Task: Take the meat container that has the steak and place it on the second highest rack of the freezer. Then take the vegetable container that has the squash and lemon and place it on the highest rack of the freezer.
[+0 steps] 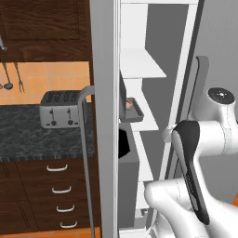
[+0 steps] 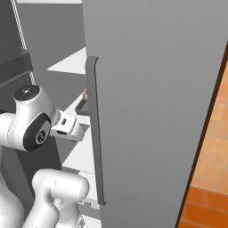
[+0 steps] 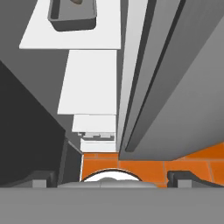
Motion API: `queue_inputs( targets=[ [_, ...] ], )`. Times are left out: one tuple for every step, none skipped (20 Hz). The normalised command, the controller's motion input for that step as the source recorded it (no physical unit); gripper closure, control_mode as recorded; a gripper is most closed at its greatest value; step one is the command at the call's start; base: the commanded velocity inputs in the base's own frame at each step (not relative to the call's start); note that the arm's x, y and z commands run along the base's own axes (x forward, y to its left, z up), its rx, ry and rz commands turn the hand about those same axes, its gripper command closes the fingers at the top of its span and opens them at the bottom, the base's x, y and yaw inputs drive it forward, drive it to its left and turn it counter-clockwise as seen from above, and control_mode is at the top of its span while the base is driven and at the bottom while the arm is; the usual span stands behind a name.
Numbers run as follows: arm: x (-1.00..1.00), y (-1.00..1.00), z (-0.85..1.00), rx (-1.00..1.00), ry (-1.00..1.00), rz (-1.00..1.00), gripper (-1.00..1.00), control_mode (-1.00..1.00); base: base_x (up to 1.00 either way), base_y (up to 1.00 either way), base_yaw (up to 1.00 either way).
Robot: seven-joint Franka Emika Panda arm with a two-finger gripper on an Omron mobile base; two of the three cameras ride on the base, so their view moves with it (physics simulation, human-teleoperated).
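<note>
Chrome-grey toaster (image 1: 59, 109), boxy, on a speckled dark counter (image 1: 42, 135) at far left. Grey freezer (image 2: 156, 111), white smooth interior, door ajar with a long bar handle (image 2: 94, 133). Meat container (image 1: 131, 110): dark grey shallow tray on a flat white shelf, the steak (image 1: 128, 104) inside it. Gripper (image 3: 111, 177): fingers spread wide, holding nothing; in the hand view the tray (image 3: 73, 15) lies well apart, at the far end of the shelves.

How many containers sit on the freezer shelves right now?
1. A dark container sits on the second highest rack, below the bare highest rack. Others may be hidden behind the freezer door.
</note>
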Motion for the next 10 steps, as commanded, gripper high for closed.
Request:
queue_inputs(
  targets=[
    [0.0, 0.0, 0.0, 0.0, 0.0, 0.0, -1.0, 1.0, -0.19, 0.0, 0.0],
    [0.0, 0.0, 0.0, 0.0, 0.0, 0.0, -1.0, 1.0, -0.34, -0.16, 0.0],
    [0.0, 0.0, 0.0, 0.0, 0.0, 0.0, -1.0, 1.0, -0.58, -0.56, 0.07],
    [0.0, 0.0, 0.0, 0.0, 0.0, 0.0, -1.0, 1.0, -0.58, -0.71, 0.07],
    [0.0, 0.0, 0.0, 0.0, 0.0, 0.0, -1.0, 1.0, -0.46, -0.89, 0.1],
    [0.0, 0.0, 0.0, 0.0, 0.0, 0.0, -1.0, 1.0, -0.34, -0.97, 0.13],
    [0.0, 0.0, 0.0, 0.0, 0.0, 0.0, -1.0, 1.0, -0.27, -1.0, 0.15],
    [0.0, 0.0, 0.0, 0.0, 0.0, 0.0, -1.0, 1.0, -0.27, -1.0, 0.17],
    [0.0, 0.0, 0.0, 0.0, 0.0, 0.0, -1.0, 1.0, -0.29, -0.92, 0.25],
    [0.0, 0.0, 0.0, 0.0, 0.0, 0.0, -1.0, 1.0, -0.44, -0.82, 0.38]
  ],
)
